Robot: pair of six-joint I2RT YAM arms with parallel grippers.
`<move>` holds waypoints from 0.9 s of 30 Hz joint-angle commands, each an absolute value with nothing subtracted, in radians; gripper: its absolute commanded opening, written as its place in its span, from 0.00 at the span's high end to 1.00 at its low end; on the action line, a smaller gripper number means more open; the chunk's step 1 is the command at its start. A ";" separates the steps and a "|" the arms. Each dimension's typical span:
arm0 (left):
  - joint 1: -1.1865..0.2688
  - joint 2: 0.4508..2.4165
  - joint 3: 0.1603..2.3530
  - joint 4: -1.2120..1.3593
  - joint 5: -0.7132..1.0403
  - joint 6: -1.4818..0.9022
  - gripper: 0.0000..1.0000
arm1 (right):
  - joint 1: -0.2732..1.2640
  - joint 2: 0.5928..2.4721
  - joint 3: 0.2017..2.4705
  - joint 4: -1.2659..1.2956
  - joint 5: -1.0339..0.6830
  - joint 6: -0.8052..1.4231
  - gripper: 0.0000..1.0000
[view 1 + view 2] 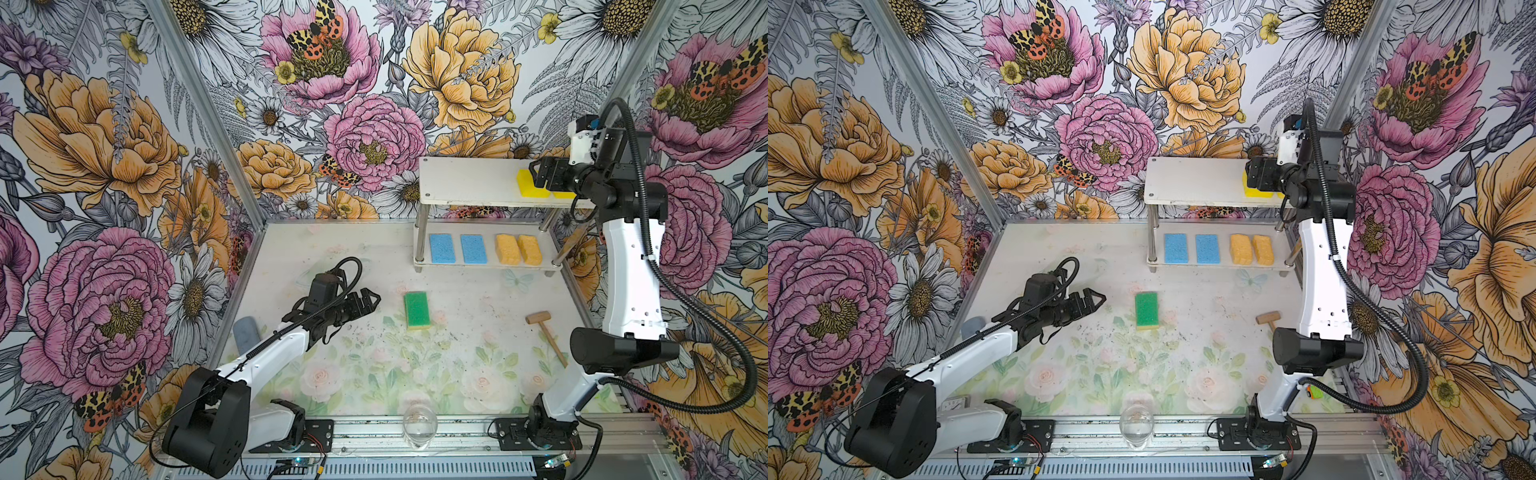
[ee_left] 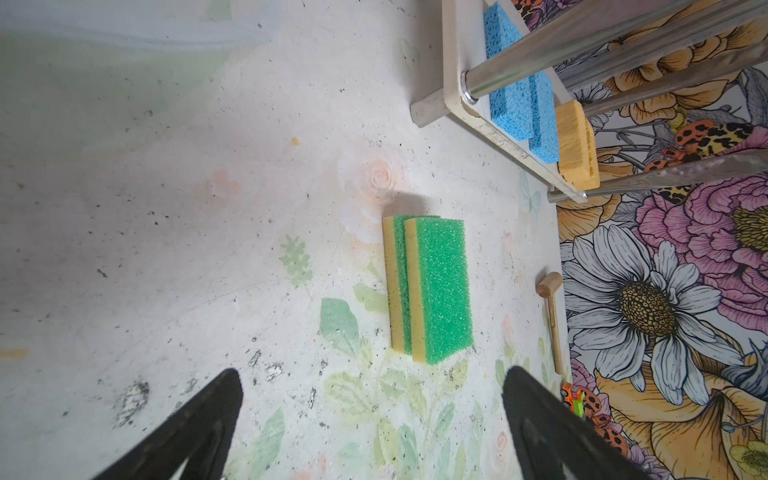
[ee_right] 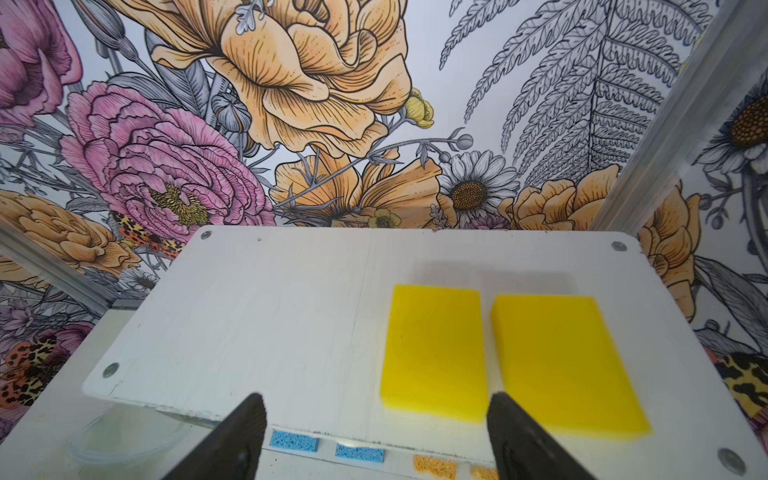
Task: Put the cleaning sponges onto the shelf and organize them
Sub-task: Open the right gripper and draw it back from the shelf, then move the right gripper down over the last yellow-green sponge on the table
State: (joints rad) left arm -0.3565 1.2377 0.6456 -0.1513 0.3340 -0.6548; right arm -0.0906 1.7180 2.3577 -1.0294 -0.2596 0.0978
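Shelf [image 1: 465, 183]: 2-tier white rack on shiny metal posts, at the upper right of the table [image 1: 469, 328] in both top views.

Top board [image 3: 270, 311]: 2 bright yellow sponges [image 3: 434, 353] [image 3: 561, 365] lie flat side by side at its right end, with a narrow gap between them. In a top view the right arm covers most of 1.

Lower board [image 1: 1221, 266]: 2 blue sponges [image 1: 442, 248] [image 1: 473, 248] lie on the left half, slightly apart. 2 orange-yellow sponges [image 1: 508, 249] [image 1: 530, 250] lie on the right half, close together.

Green sponges [image 1: 417, 309]: 2 green-topped blocks are stacked on the table near the middle of both top views, below the shelf in the frame. The left wrist view shows the upper block [image 2: 442, 291] shifted sideways, so a strip of the lower block [image 2: 397, 282] shows.

Right gripper [image 3: 376, 399]: at the right end of the top board, at the front edge by the yellow pair. The jaws are spread wide and hold nothing. The near edge of 1 yellow sponge lies close to 1 finger; I cannot tell if they touch.

Left gripper [image 1: 372, 297]: just left of the green stack and pointing toward it, clear of it. The jaws are spread wide and empty in the left wrist view.

Other items: a wooden mallet [image 1: 540, 322] lies at the right of the table. A clear glass [image 1: 419, 428] stands at the bottom centre. A grey-blue cylinder [image 1: 246, 332] is at the left edge, partly behind the left arm.
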 commanded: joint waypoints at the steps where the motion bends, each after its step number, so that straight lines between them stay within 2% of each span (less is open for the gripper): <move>1: -0.346 1.232 0.632 -0.122 0.350 -0.653 0.01 | -0.063 1.637 2.274 -1.022 -0.302 0.129 0.14; 17: -0.352 1.275 0.649 -0.103 0.362 -0.658 0.01 | 0.126 1.210 1.583 -0.894 -0.274 0.277 0.11; 27: -0.374 1.315 0.660 -0.081 0.360 -0.670 0.01 | 0.252 1.093 1.231 -0.725 -0.265 0.447 0.11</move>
